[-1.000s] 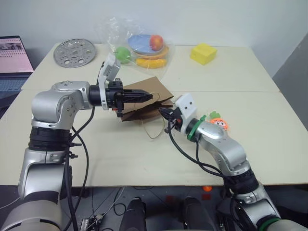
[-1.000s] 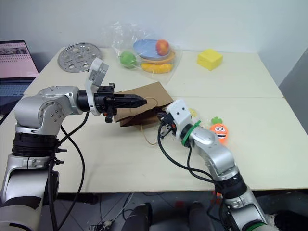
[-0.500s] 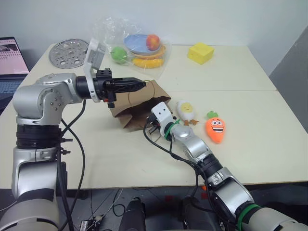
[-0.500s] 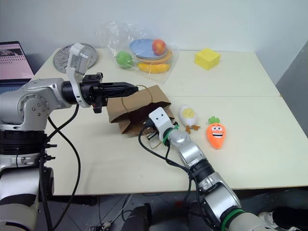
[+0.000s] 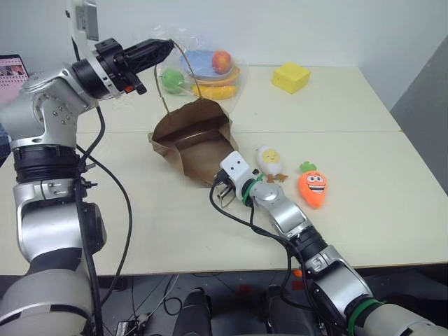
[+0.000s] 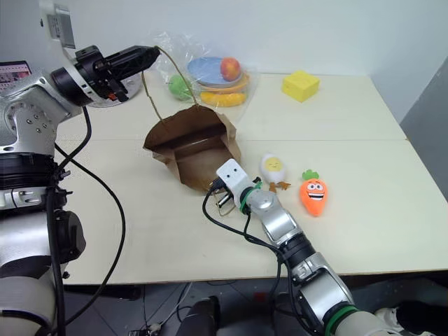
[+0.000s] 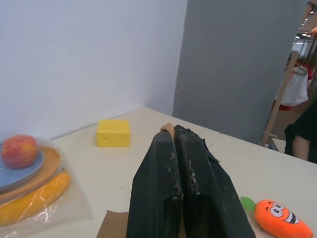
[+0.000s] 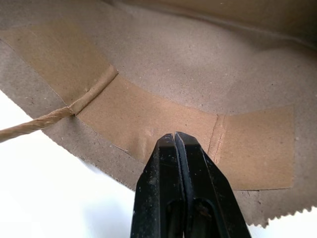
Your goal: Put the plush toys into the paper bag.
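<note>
Honestly, nothing's gone in yet: the brown kraft paper bag point(image 5: 192, 143) sits on the pale table point(image 5: 364, 210) with its mouth pulled open, and both plush toys are lying outside it. The white-and-yellow egg plush with brown legs point(image 5: 270, 162) is just beside the bag's lower corner, and the orange carrot plush with the smiley face and green top point(image 5: 313, 187) is a bit further out on the robot's right. The left gripper point(image 5: 162, 48) has its fingers pinched together on the bag's thin tan loop handle point(image 5: 165, 105), holding it high above the bag so the mouth gapes. The right gripper point(image 8: 174, 141) has its fingers pressed together on the near paper edge of the bag, keeping that side down. So my read is the bag's prepped and both toys are left to load, with each toy well apart from the left fingers and the egg near the right ones.
</note>
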`<act>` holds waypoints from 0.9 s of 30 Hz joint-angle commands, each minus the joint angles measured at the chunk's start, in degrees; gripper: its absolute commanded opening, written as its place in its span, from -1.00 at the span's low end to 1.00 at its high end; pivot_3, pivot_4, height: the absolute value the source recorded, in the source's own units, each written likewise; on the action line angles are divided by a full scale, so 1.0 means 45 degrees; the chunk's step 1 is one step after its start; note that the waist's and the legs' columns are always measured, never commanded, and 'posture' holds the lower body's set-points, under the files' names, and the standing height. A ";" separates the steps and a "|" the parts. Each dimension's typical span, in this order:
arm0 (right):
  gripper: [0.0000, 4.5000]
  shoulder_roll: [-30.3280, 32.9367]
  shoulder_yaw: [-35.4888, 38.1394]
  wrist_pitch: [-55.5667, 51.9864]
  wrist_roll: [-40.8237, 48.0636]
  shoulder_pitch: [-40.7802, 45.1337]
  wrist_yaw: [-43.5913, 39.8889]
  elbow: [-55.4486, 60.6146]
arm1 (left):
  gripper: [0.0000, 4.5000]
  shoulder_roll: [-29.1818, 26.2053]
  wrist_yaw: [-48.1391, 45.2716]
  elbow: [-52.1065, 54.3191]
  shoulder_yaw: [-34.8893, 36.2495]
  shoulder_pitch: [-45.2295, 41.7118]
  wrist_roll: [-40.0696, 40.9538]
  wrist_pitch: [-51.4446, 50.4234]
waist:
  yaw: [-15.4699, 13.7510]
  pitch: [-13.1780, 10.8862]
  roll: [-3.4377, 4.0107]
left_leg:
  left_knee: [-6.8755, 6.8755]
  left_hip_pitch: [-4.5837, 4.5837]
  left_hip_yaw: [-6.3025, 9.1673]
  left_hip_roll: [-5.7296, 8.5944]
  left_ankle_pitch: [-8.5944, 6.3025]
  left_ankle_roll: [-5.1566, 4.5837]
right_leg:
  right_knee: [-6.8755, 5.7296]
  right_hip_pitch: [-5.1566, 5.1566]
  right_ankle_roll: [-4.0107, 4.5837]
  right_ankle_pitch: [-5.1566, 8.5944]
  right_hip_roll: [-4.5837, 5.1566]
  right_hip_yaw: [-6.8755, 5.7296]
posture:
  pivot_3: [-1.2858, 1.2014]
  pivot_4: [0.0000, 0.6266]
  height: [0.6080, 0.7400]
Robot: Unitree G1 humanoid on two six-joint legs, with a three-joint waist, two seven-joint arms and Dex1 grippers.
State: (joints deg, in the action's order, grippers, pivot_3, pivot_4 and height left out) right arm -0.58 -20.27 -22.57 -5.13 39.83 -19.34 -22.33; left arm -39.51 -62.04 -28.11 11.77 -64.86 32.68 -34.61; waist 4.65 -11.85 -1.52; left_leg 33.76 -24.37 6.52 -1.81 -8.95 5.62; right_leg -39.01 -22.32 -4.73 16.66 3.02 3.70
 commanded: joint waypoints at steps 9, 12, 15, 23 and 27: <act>-0.99 -0.0079 0.1017 0.0224 0.1169 -0.1231 -0.0779 0.3098 | -1.00 0.0198 -0.0567 0.1867 -0.0607 0.1258 -0.0275 0.0364 | -0.0014 -0.0001 0.0000 | 0.0003 -0.0010 0.0001 0.0001 0.0000 0.0001 | 0.0002 -0.0003 0.0000 -0.0001 0.0000 0.0001 | 0.03 -0.52 1.00; -0.99 0.0127 0.1434 -0.0019 0.2132 -0.1828 -0.1334 0.5626 | -1.00 0.0250 -0.0809 0.2379 -0.0816 0.1676 -0.0205 0.0148 | 0.0007 -0.0001 0.0001 | 0.0001 -0.0007 0.0002 0.0000 0.0000 0.0000 | -0.0001 -0.0006 0.0000 -0.0001 0.0000 0.0000 | 0.03 -0.52 1.00; -0.99 0.0579 0.2244 -0.1150 0.3294 -0.2474 -0.1566 0.8631 | -1.00 0.0235 -0.1092 0.2610 -0.1116 0.2092 -0.0401 0.0339 | 0.0005 -0.0001 0.0001 | -0.0003 -0.0009 0.0002 0.0000 -0.0001 0.0001 | 0.0001 -0.0005 -0.0001 -0.0001 0.0001 0.0001 | 0.03 -0.52 1.00; -0.99 0.2212 0.4660 -0.3355 0.4407 -0.4427 -0.0394 1.2956 | -1.00 0.0228 -0.1498 0.2156 -0.1284 0.2015 -0.0595 0.0605 | -0.0186 0.0000 -0.0002 | 0.0006 -0.0009 0.0003 0.0001 0.0000 0.0000 | 0.0005 0.0001 0.0001 0.0000 0.0001 -0.0001 | 0.03 -0.52 1.00; -0.63 0.3448 0.5260 -0.3751 0.3216 -0.6265 0.0545 1.3439 | -1.00 0.0176 -0.1644 0.1935 -0.1332 0.1893 -0.0661 0.0722 | -0.0314 0.0002 -0.0003 | 0.0008 -0.0009 -0.0001 0.0000 -0.0001 0.0000 | 0.0010 0.0001 0.0001 0.0001 0.0001 0.0001 | 0.03 -0.52 1.00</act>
State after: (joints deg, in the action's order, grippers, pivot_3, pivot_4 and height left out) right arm 13.65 2.45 -39.19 11.38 12.84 -18.39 35.82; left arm -38.11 -68.98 -19.99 4.89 -54.74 29.82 -32.25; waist 3.24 -11.84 -1.53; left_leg 33.80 -24.41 6.51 -1.80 -8.95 5.61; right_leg -38.96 -22.32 -4.73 16.66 3.03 3.71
